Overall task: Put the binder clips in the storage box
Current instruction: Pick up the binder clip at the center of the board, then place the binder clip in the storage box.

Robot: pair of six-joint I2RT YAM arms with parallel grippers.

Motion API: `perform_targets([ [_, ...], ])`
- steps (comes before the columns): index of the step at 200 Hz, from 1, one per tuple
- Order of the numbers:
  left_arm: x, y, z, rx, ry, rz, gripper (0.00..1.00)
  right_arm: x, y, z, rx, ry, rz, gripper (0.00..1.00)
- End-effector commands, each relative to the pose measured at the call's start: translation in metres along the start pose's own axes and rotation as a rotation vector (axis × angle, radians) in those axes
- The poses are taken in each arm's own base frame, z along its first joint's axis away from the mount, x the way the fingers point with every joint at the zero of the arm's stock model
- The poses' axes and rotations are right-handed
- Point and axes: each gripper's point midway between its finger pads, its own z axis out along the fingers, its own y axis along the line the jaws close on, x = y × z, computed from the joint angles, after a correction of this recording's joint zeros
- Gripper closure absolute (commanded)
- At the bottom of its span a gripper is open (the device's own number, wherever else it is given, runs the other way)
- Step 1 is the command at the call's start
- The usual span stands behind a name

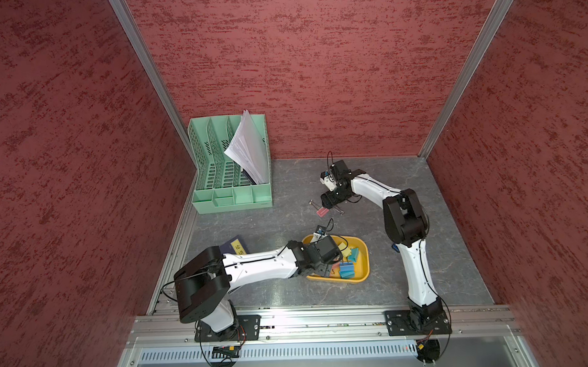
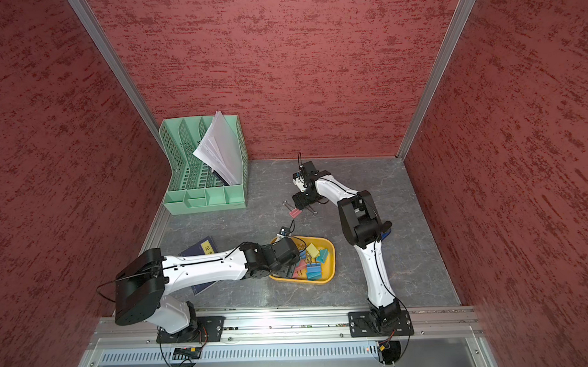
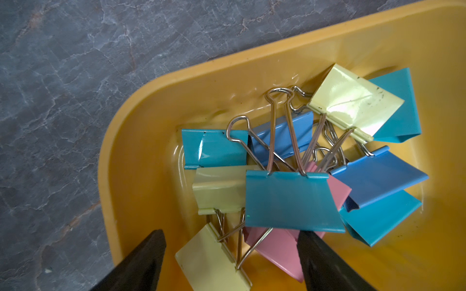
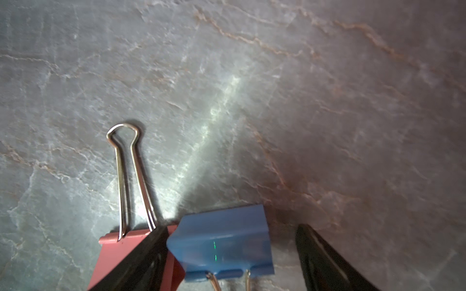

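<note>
The yellow-orange storage box (image 1: 364,252) (image 2: 332,257) (image 3: 151,100) holds several binder clips with teal (image 3: 290,201), yellow (image 3: 211,262), pink (image 3: 277,249) and blue bodies. My left gripper (image 3: 230,234) hangs open just above this pile, holding nothing. Farther back on the table, my right gripper (image 4: 232,228) (image 1: 330,206) stands open astride a blue clip (image 4: 222,241). One finger sits against that clip's side; the other is well clear. A pink clip (image 4: 118,252) (image 1: 321,211) (image 2: 294,213) lies right beside it, outside the jaws.
A mint green file organizer (image 1: 231,173) with papers stands at the back left. A dark blue book (image 1: 236,248) lies under my left arm. A blue object (image 1: 394,247) peeks from behind my right arm. Red walls enclose the table.
</note>
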Motion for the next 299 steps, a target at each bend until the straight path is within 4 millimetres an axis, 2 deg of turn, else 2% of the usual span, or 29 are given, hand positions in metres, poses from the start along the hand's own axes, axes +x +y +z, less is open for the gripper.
perform_targets([
  [1, 0.008, 0.017, 0.002, -0.06, 0.024, 0.002, 0.14, 0.001, 0.001, 0.003, 0.011, 0.024, 0.002, 0.22],
  [23, 0.008, 0.017, 0.002, -0.06, 0.023, 0.001, 0.14, 0.0, 0.002, 0.002, 0.013, 0.013, 0.003, 0.39],
  [56, 0.008, 0.017, 0.003, -0.061, 0.023, 0.001, 0.14, -0.004, 0.002, -0.014, 0.031, -0.029, 0.02, 0.46],
  [78, 0.005, 0.015, 0.002, -0.057, 0.017, 0.002, 0.14, -0.015, -0.002, -0.044, 0.075, -0.096, 0.032, 0.47],
  [111, 0.002, 0.014, -0.001, -0.049, 0.01, 0.0, 0.13, -0.024, 0.002, -0.103, 0.103, -0.181, 0.054, 0.47],
  [138, -0.002, 0.012, -0.003, -0.038, -0.003, -0.001, 0.11, -0.007, 0.02, -0.146, 0.051, -0.234, 0.115, 0.48],
  [172, -0.011, 0.006, -0.012, -0.002, -0.039, -0.016, 0.07, 0.04, 0.065, -0.177, -0.065, -0.261, 0.137, 0.47],
  [195, -0.025, 0.002, -0.026, 0.04, -0.091, -0.032, 0.04, 0.076, 0.087, -0.176, -0.099, -0.242, 0.146, 0.47],
  [198, -0.027, 0.002, -0.028, 0.046, -0.099, -0.032, 0.03, 0.078, 0.089, -0.183, -0.104, -0.261, 0.146, 0.47],
  [204, -0.03, 0.0, -0.032, 0.06, -0.11, -0.035, 0.02, 0.085, 0.095, -0.183, -0.118, -0.263, 0.147, 0.47],
  [237, -0.041, 0.001, -0.048, 0.087, -0.163, -0.054, 0.01, 0.114, 0.124, -0.174, -0.171, -0.236, 0.153, 0.47],
  [267, -0.045, 0.017, -0.049, 0.021, -0.181, -0.06, 0.01, 0.138, 0.139, -0.158, -0.183, -0.192, 0.157, 0.46],
  [299, -0.062, 0.042, -0.051, -0.009, -0.218, -0.129, 0.0, 0.159, 0.147, -0.139, -0.192, -0.156, 0.181, 0.45],
])
